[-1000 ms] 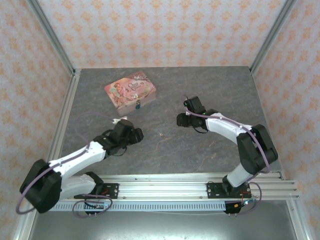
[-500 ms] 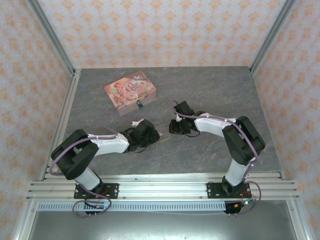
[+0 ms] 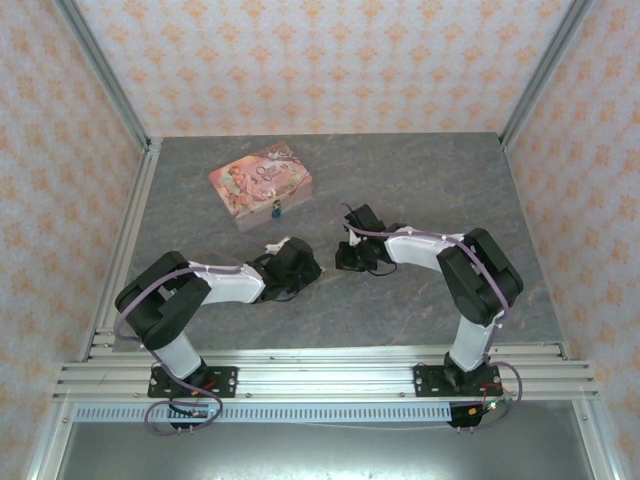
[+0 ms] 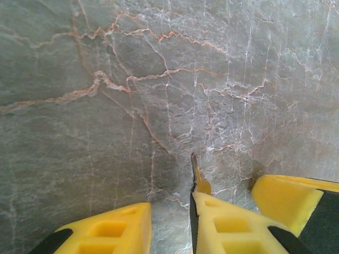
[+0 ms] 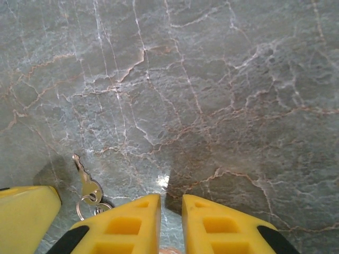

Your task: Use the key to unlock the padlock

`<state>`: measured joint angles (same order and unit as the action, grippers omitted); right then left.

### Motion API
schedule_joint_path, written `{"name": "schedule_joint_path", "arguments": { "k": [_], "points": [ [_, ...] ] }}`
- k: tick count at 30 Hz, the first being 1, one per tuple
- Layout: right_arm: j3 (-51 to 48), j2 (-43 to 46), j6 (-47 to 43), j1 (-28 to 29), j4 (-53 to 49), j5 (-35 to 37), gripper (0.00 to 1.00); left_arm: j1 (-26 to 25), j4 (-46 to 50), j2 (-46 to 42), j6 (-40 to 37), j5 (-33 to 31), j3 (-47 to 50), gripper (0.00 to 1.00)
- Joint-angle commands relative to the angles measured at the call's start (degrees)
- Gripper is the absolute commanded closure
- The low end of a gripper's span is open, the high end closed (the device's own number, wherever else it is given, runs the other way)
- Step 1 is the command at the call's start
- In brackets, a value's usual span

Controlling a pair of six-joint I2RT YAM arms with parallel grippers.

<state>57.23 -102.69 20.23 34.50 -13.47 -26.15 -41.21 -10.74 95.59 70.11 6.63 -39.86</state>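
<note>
From my right wrist camera, the key [image 5: 85, 182] has its ring partly hidden behind the left pincer; the padlock [image 3: 275, 209] is too small to read overhead.
</note>
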Motion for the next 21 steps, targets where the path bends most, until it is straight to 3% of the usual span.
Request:
{"name": "schedule_joint_path", "arguments": {
  "k": [1, 8, 12, 21],
  "points": [
    [1.2, -2.11, 1.12, 0.57, 1.95, -1.2, 0.81, -0.35, -6.31, 4.73, 2.69, 1.06, -2.52, 0.73],
    [1.39, -2.68, 1.0, 0.66, 1.7, -1.57, 0.83, -0.36, -8.15, 5.49, 2.84, 1.98, -3.53, 0.75],
    [0.9, -1.39, 1.13, 0.66, 1.43, -0.48, 0.84, -0.28, -4.52, 3.1, 1.17, 0.75, -3.96, 0.75],
    [0.82, 9.83, -7.49, 4.23, -4.89, 15.41, 0.83, 3.66, 15.85, -10.78, -9.21, -4.79, -5.02, 0.65]
  ]
}}
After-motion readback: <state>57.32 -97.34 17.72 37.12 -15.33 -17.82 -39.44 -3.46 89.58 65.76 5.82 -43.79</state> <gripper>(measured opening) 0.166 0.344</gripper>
